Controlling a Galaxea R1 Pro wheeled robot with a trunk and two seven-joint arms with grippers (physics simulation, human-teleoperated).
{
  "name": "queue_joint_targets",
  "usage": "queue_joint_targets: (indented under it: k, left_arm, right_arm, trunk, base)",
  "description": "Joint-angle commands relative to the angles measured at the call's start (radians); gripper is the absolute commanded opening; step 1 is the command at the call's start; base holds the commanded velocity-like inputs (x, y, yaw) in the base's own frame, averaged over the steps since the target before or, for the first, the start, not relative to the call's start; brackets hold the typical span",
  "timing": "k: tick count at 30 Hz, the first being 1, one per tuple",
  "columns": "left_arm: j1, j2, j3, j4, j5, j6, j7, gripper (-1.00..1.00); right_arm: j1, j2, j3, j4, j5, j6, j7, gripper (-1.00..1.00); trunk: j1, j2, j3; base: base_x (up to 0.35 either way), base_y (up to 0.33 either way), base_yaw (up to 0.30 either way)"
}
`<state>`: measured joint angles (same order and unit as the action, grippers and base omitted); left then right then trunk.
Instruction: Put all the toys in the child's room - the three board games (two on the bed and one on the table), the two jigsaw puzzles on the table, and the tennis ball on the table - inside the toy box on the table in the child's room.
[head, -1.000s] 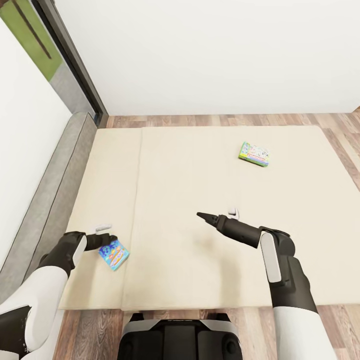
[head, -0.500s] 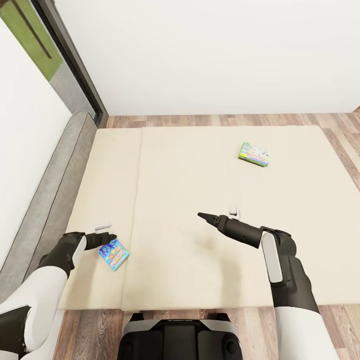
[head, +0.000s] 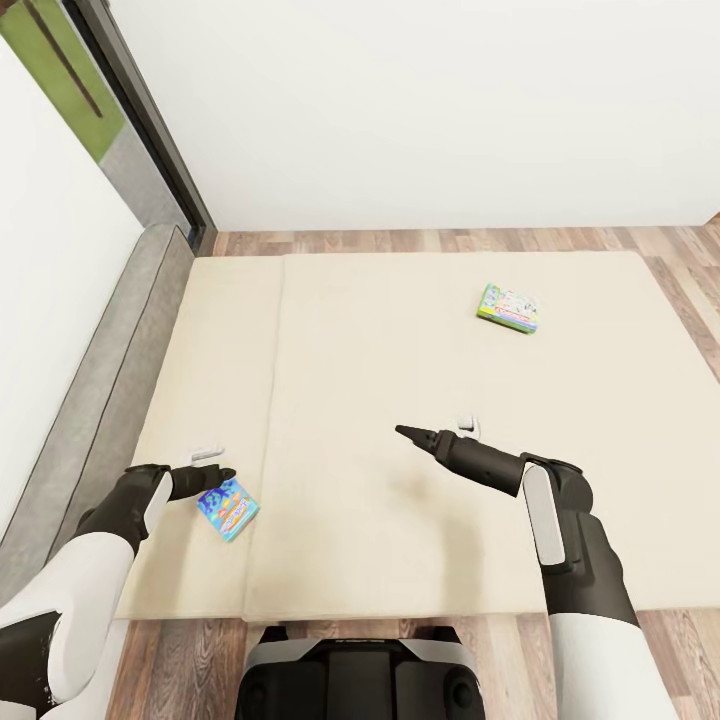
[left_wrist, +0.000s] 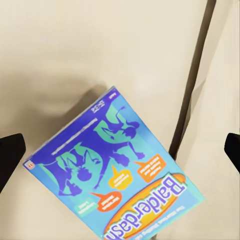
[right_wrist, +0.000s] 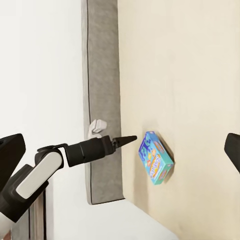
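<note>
A blue board game lies flat on the beige bed near its front left corner. My left gripper hovers open just above the box's far edge. In the left wrist view the blue board game lies below and between the spread fingertips, untouched. A pale green-edged board game rests further back on the right of the mattress. My right gripper hangs open over the middle of the bed, holding nothing. The right wrist view looks across at the blue board game and my left arm.
A low grey headboard runs along the bed's left side against a white wall. Wooden floor borders the mattress at the back, right and front. A dark door frame stands at the back left. My base sits at the bed's front edge.
The left gripper has shifted very slightly over the blue board game. The right arm and both boxes stay where they were.
</note>
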<state>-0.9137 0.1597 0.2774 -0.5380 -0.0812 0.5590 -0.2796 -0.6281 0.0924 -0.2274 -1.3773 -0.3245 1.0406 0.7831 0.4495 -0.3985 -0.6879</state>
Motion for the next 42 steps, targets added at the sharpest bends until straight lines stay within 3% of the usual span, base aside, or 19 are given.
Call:
queue_joint_targets:
  k: [1, 16, 42]
  left_arm:
    - [-0.001, -0.001, 0.006, -0.001, -0.009, 0.005, -0.014, 1.0]
    - [-0.001, 0.015, 0.007, 0.008, -0.01, 0.006, -0.097, 1.0]
    - [-0.001, 0.029, 0.009, 0.01, -0.009, 0.035, -0.1, 1.0]
  right_arm:
    - [-0.001, 0.001, -0.003, 0.0, 0.006, 0.004, 0.008, 1.0]
    - [-0.001, 0.001, -0.003, 0.007, 0.007, 0.006, -0.022, 1.0]
    - [-0.001, 0.0, -0.004, 0.021, 0.005, 0.007, -0.057, 1.0]
  trunk:
    - [0.001, -0.002, -0.001]
    - [0.001, -0.002, -0.001]
    - [0.001, -0.002, -0.001]
  base:
    - [0.0, 0.0, 0.0]
    - [0.0, 0.0, 0.0]
    - [0.0, 0.0, 0.0]
